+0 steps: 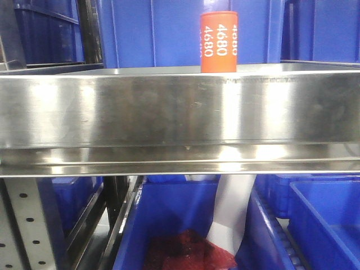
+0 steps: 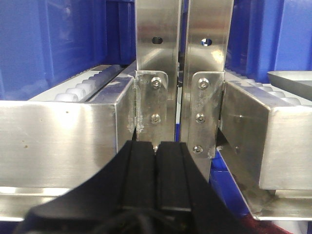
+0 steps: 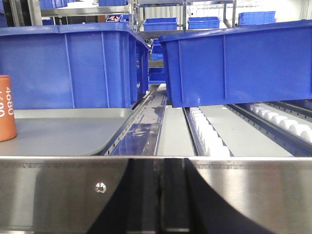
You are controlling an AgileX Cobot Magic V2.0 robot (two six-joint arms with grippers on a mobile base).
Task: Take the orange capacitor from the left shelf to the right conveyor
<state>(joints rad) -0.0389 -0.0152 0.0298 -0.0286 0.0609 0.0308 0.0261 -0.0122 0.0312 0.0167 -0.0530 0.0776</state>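
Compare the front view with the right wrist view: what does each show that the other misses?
Front only: the capacitor whole, with its 4680 print, and lower bins below the shelf lip. Right wrist only: white rollers. Both: the capacitor, the shelf lip and the blue bins behind.

The left shelf is recorded as stainless steel with a tall reflective front lip, carried on perforated grey uprights. A flat grey tray is laid on it. The orange capacitor is stood upright on the tray. Blue bins are set behind it on roller tracks.
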